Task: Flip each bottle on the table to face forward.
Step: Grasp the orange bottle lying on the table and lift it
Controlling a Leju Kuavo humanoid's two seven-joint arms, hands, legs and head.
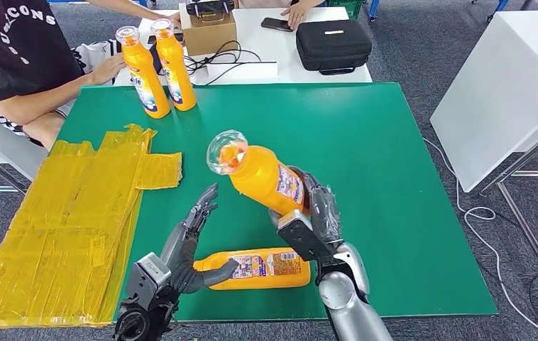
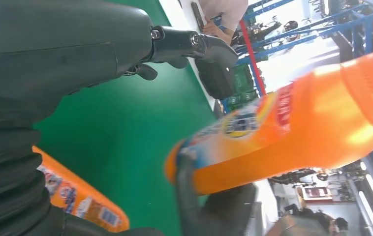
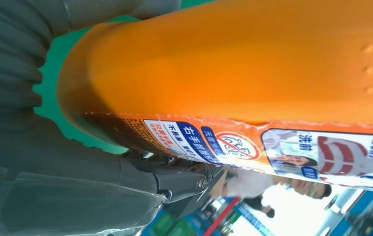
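My right hand grips an orange bottle by its lower body and holds it tilted above the green mat, clear cap toward the camera. The right wrist view shows that bottle close up, with its label and a finger under it. A second orange bottle lies on its side near the front edge. My left hand stands with fingers apart just left of it, the thumb close to its neck. Two more orange bottles stand upright at the far left of the mat. In the left wrist view the lifted bottle is beyond my left fingers.
Yellow plastic sheeting covers the mat's left side. A person sits at the far left, one hand near the upright bottles. Behind the mat lie a cardboard box, cables, a black case and a phone. A white table stands on the right.
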